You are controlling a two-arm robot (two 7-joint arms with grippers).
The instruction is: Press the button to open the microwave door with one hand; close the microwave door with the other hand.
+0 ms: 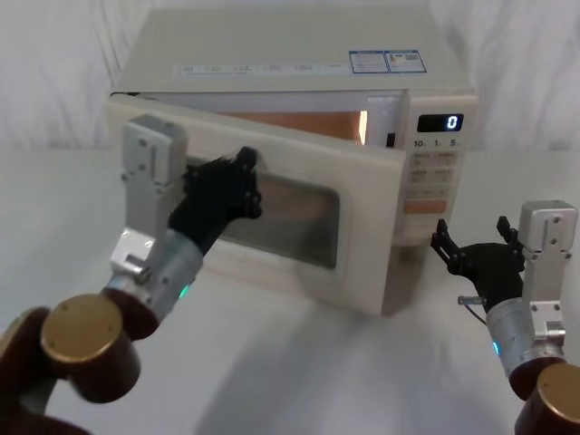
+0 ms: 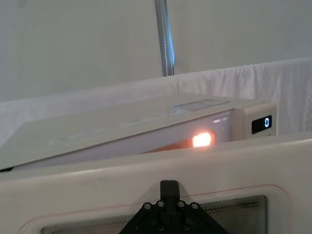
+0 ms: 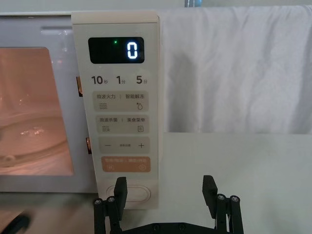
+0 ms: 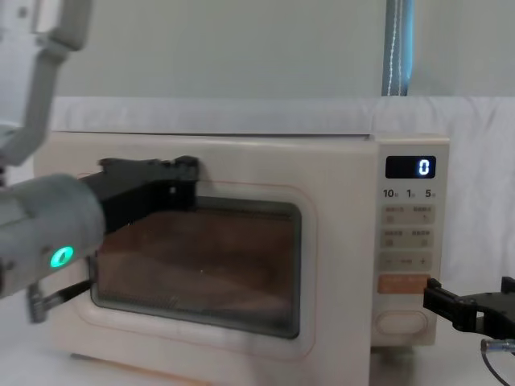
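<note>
The cream microwave door (image 1: pixel 367 263) stands partly open, swung out toward me, and the lit cavity (image 3: pixel 29 107) shows behind it. My left gripper (image 1: pixel 237 181), on the wrist with the green dot, rests against the door's front at the upper left of the dark window (image 4: pixel 201 265). The door's top edge (image 2: pixel 146 178) shows close up in the left wrist view. My right gripper (image 3: pixel 165 191) is open and empty. It hovers low in front of the control panel, a short way off the large cream button (image 3: pixel 130 193), and touches nothing.
The panel's display (image 4: pixel 410 167) reads 0, with an orange button (image 4: pixel 402 283) above the large one. The microwave stands on a white table (image 1: pixel 299 381). A white cloth (image 3: pixel 234 73) hangs behind, with a metal pole (image 2: pixel 165 39) beyond it.
</note>
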